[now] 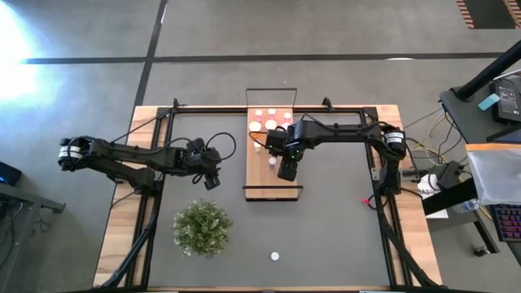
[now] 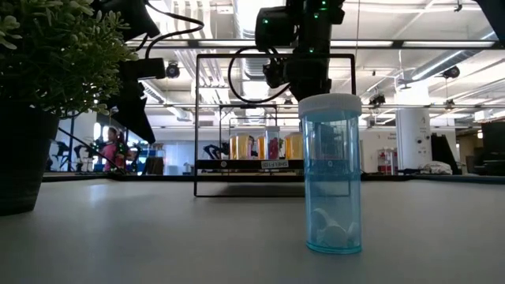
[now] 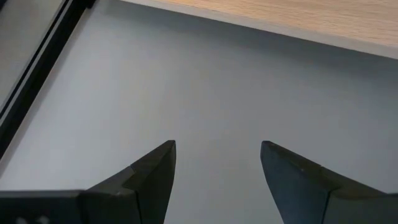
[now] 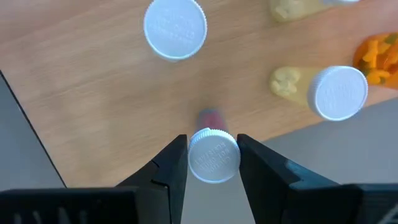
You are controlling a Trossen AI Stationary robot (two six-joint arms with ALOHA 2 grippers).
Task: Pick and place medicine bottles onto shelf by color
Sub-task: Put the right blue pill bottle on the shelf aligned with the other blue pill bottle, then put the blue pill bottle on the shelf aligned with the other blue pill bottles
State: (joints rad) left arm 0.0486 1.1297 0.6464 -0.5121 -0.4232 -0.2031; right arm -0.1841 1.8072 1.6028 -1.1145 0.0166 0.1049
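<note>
My right gripper (image 1: 286, 171) hangs over the light-brown shelf (image 1: 262, 181), fingers pointing down, shut on a small medicine bottle (image 4: 213, 157) with a white cap and a pink-red body. Several more bottles (image 1: 269, 120) stand at the shelf's far end; their white caps (image 4: 175, 28) show in the right wrist view. One clear blue bottle (image 2: 330, 173) stands upright on the mat near the table's front edge. My left gripper (image 1: 210, 176) waits open over the mat, left of the shelf, with nothing between its fingers (image 3: 155, 168). My right gripper pinches the bottle by the sides of its white cap (image 4: 194, 157), one finger on either side. The fingers come from above, pointing down. The bottle hangs upright below them over the shelf board; its bottom is hidden by its own cap.
A bushy green plant (image 1: 202, 228) stands on the mat at the near left. The shelf's black wire frame (image 2: 272, 126) rises at its ends. A black rail frame (image 1: 163, 122) runs round the mat (image 1: 342, 212). People stand in the room beyond the table.
</note>
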